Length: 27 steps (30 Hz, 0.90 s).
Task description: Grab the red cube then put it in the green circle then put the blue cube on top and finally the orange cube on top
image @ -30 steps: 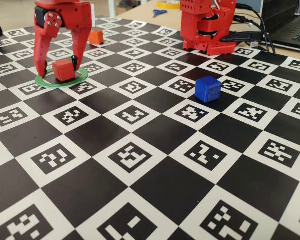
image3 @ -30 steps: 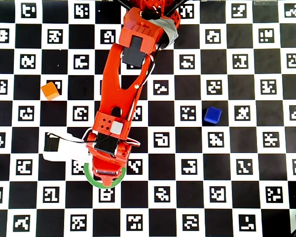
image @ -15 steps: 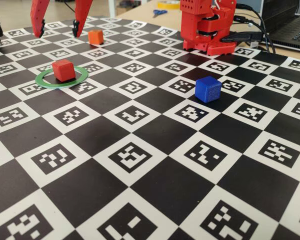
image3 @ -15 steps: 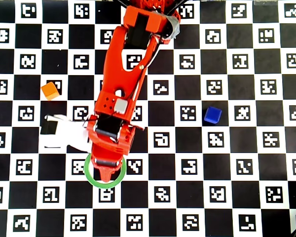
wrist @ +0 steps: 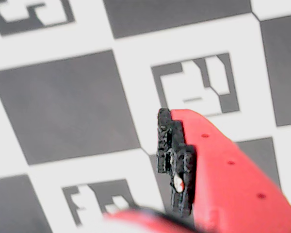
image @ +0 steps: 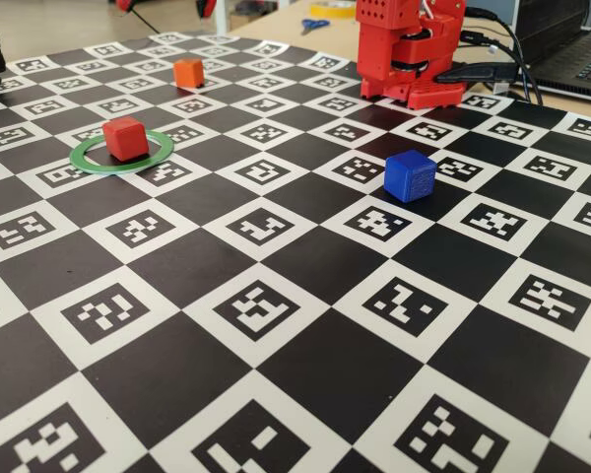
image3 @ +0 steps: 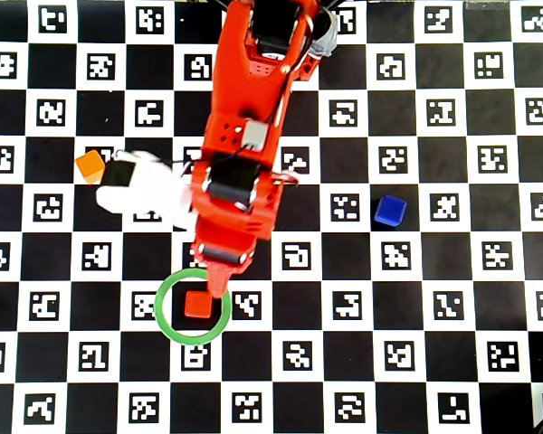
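The red cube (image3: 197, 304) is sitting inside the green circle (image3: 168, 324) toward the checkered board's (image: 305, 335) near-left part in the overhead view. The gripper (image3: 219, 287) is hovering above it, holding nothing; whether its jaws are parted cannot be told. The blue cube (image3: 390, 211) is lying near the right edge, the orange cube (image3: 91, 166) near the left.

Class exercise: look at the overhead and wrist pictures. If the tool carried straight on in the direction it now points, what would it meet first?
Most likely the checkered mat: the wrist view shows only mat ahead of the tool. Overhead, its tip overlaps the green circle, beside the red cube, so the cube might be grazed; depth is unclear.
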Available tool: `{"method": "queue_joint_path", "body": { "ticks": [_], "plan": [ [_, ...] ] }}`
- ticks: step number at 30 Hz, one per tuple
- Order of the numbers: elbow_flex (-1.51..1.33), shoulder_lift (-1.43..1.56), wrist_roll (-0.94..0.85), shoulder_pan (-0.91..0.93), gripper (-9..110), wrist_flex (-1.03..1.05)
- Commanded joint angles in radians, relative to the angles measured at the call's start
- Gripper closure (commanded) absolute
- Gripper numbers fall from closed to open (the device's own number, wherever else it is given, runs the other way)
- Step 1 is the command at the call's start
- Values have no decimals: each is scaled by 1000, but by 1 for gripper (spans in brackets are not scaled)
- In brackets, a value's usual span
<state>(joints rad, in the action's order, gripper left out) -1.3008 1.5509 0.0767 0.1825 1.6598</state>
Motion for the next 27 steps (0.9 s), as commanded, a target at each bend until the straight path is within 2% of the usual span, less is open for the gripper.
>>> {"method": "queue_joint_path", "body": {
  "ticks": [1,11,27],
  "plan": [
    [-11,150,28,-81,66,63],
    [-222,364,172,-301,66,-9],
    [-422,417,477,-594,64,-72]
  ]
}}
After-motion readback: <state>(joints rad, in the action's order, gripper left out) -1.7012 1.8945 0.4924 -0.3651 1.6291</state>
